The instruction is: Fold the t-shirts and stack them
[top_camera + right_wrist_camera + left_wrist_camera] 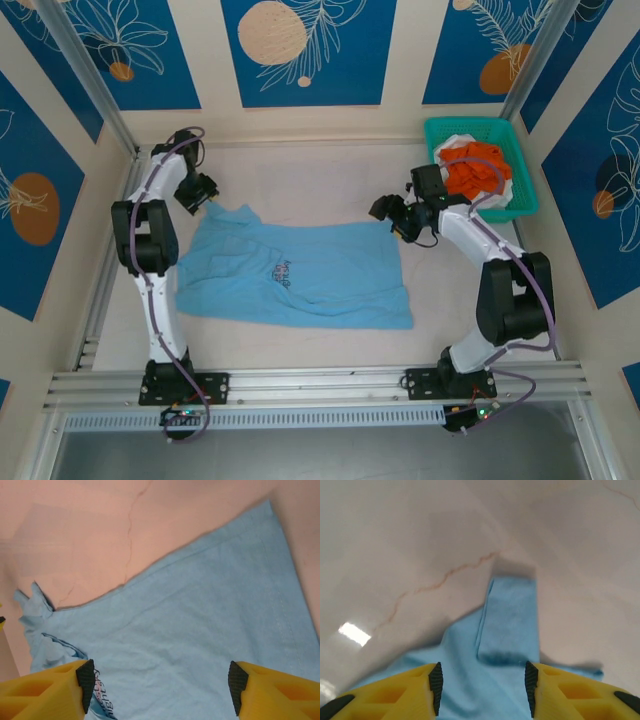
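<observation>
Top external is showing the light blue t-shirt (300,275) lying spread on the tabletop (300,180), its long axis running left to right and its hem end pointing toward the right arm. That view is also taking in the teal basket (470,123) at the far right, holding the orange t-shirt (472,172) and the white t-shirt (455,143). Left wrist is showing a narrow blue flap ahead of the left end effector (482,687), which is hanging spread over the cloth and pinching nothing. Right wrist is catching the right end effector (160,685) spread wide above the shirt, with dark lettering on the chest print (102,700) cut off and unreadable.
</observation>
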Controlling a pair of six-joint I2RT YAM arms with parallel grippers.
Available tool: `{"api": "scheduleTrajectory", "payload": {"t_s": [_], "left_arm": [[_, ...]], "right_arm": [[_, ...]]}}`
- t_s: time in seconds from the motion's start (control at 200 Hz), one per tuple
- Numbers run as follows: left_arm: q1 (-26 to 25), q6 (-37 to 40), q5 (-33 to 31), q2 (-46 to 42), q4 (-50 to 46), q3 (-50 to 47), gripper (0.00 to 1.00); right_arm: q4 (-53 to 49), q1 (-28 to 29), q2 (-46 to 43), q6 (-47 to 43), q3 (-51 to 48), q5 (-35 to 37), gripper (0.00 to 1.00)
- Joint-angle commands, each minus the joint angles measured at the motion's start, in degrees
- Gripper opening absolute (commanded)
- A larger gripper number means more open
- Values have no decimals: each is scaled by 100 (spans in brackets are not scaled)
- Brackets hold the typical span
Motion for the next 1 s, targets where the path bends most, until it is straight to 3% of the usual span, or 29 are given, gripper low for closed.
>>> {"api": "scheduleTrajectory", "payload": {"t_s": [0.0,0.29,0.83,0.995], "left_arm": [[167,384,106,182,-49,378,46],[186,600,392,634,34,573,37],[178,1012,263,1090,25,945,35],[170,1121,280,1259,22,965,25]], "right_arm": [[-160,-167,262,-353,445,-534,71],[124,-200,277,-438,345,-362,69],[-136,-252,695,-580,732,-423,66],[-267,-251,744,-585,792,-372,65]]}}
